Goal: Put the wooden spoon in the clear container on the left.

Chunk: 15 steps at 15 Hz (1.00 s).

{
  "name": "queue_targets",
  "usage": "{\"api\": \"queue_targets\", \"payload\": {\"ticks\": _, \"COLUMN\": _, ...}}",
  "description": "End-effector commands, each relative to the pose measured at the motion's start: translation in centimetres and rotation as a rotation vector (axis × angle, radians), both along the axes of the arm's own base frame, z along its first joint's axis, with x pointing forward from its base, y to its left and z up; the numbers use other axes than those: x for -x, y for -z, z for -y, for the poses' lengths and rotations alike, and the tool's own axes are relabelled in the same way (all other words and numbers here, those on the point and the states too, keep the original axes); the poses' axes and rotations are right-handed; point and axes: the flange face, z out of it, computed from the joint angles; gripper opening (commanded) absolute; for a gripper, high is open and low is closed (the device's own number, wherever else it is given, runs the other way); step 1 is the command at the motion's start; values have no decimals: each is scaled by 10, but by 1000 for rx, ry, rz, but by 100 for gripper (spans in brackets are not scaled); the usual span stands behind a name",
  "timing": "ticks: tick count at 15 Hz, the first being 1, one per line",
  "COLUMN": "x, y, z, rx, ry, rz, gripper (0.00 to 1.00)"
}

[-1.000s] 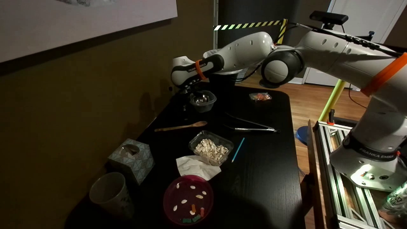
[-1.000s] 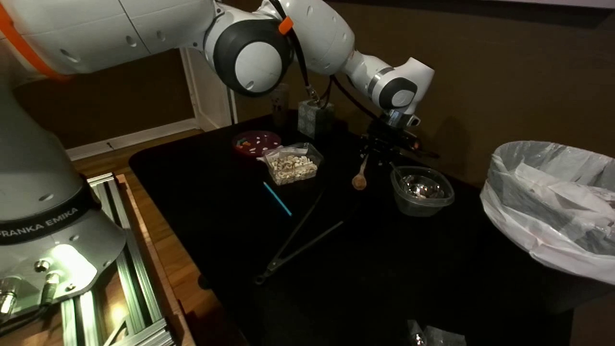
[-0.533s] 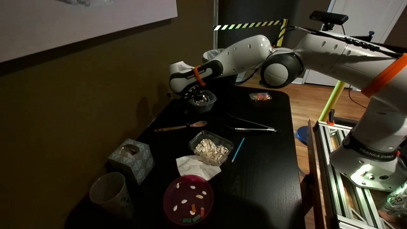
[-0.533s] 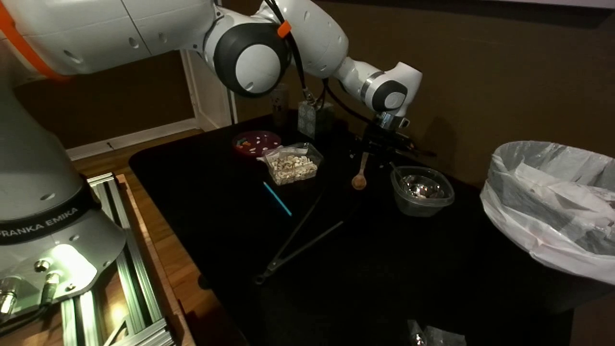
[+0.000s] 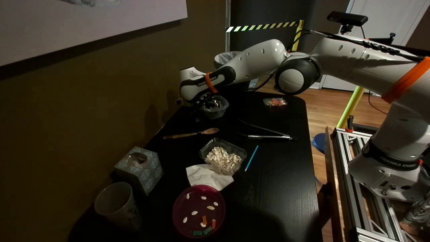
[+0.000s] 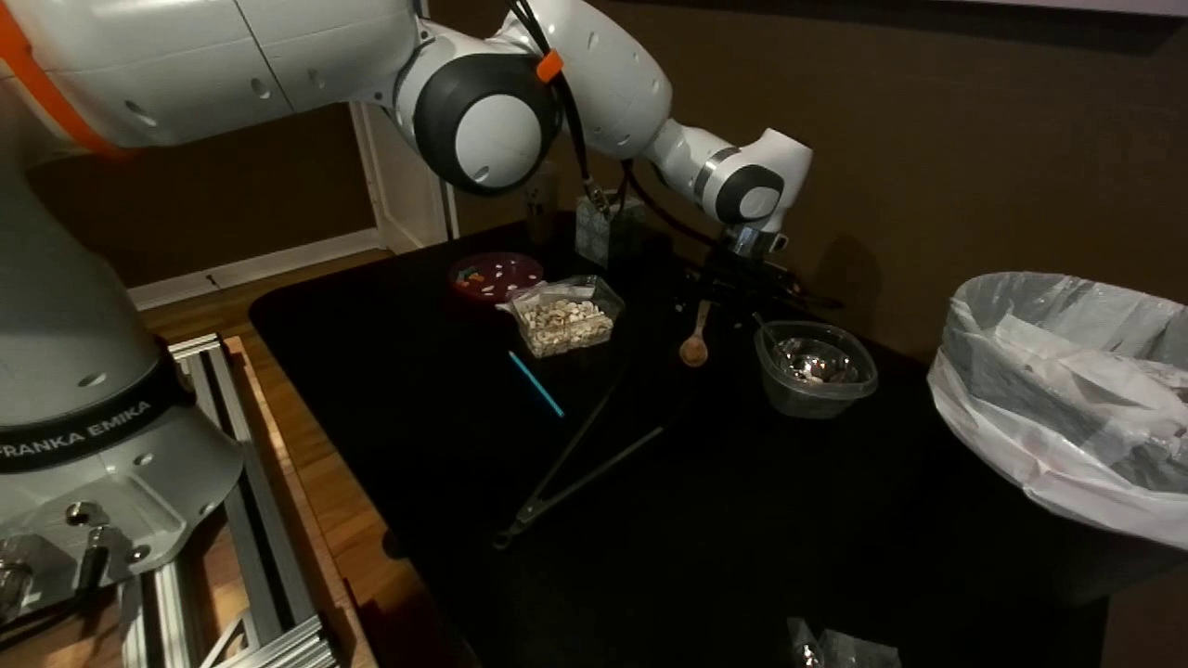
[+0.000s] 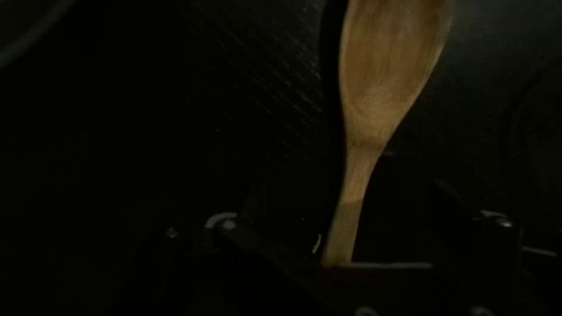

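Spread, with two fingers well apart, the pincer [image 7: 349, 197] has the neck of the one wooden spoon [image 7: 369, 127] between them in the dim wrist view; whether they touch, I can't tell. It lies on the counter [image 5: 282, 181]: in an exterior view the whole spoon [image 5: 183, 135] shows just left of centre, while in an exterior view the pincer hides its handle end and one lined bin [image 6: 1012, 422] fills the right side.

A clear tray [image 5: 209, 146] of pale flakes [image 5: 223, 159] and a clear tub [image 6: 803, 401] with something shiny [image 6: 826, 357] inside make two containers. I also count one pair of tongs [image 5: 268, 136], one blue pencil [image 5: 252, 158], one dark red plate [image 5: 203, 189], one cup [image 5: 126, 215] and one tissue box [image 5: 139, 169]. A white napkin [image 5: 208, 178] beside the tray shows best at lower centre in an exterior view.

The spoon's handle end is near the counter's edge by the wall [image 5: 100, 111]; bare counter runs from the pencil to the right-hand edge.
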Motion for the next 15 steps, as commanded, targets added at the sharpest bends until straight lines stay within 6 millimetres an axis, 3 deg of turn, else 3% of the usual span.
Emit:
{"api": "queue_targets", "payload": {"ticks": 1, "x": 1, "y": 14, "z": 4, "rx": 1, "ry": -18, "rz": 14, "gripper": 68}}
{"api": "queue_targets", "payload": {"ticks": 4, "x": 0, "y": 13, "z": 5, "rx": 1, "ry": -21, "rz": 23, "gripper": 56}}
{"api": "queue_targets", "payload": {"ticks": 11, "x": -3, "y": 9, "z": 3, "rx": 0, "ry": -20, "rz": 48, "gripper": 2}}
{"api": "queue_targets", "payload": {"ticks": 15, "x": -6, "y": 3, "z": 3, "rx": -6, "ry": -16, "rz": 56, "gripper": 5}}
